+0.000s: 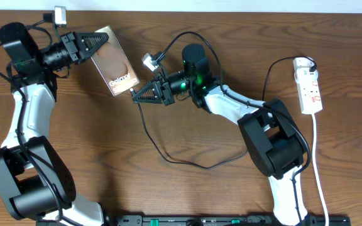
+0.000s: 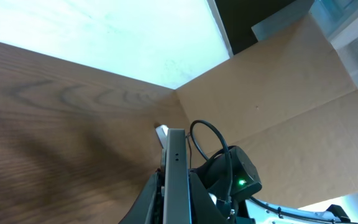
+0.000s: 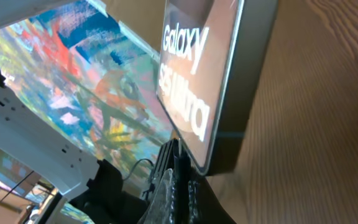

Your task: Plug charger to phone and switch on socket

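Overhead: phone (image 1: 115,66) bronze slab, white "Galaxy" lettering; left gripper (image 1: 102,44) grips top.

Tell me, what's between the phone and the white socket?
In the overhead view, the right arm and the black charger cable lie between phone and socket.

I see open wood near centre between both arm bases; only charger (image 1: 200,166) loop crosses it. Far-left lane blocked by left arm, right gripper (image 1: 136,95) just beside phone's corner. socket (image 1: 309,85) far right, white cord (image 1: 317,157) trailing near along right edge.
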